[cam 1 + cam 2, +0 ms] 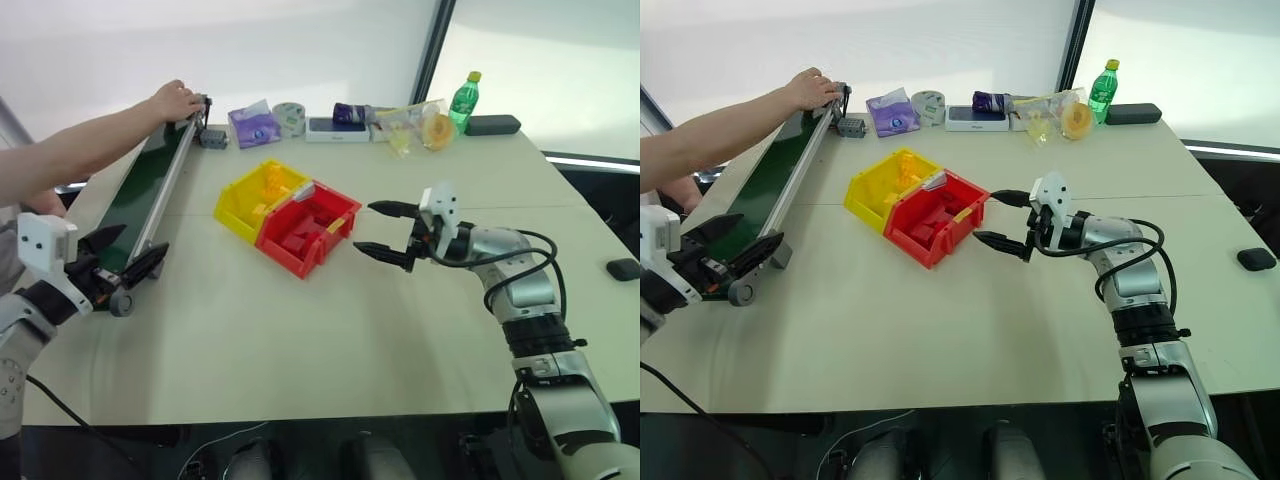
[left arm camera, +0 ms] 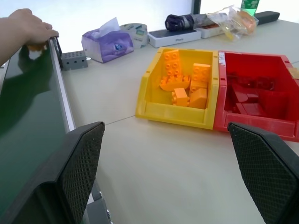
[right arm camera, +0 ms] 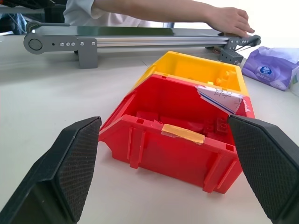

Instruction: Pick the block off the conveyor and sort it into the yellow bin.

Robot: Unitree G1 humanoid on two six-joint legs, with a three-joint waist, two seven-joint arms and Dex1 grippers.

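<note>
Orange block under person's hand at far end of conveyor; I have not picked. Left pincer wide at near end, right pincer wide beside red bin. Yellow bin awaits.

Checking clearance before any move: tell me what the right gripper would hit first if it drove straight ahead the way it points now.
Most likely the red bin. The right gripper, open and empty, points straight at the bin's low front wall, with bare table between them. The yellow bin sits directly behind the red one, so it would come second.
</note>
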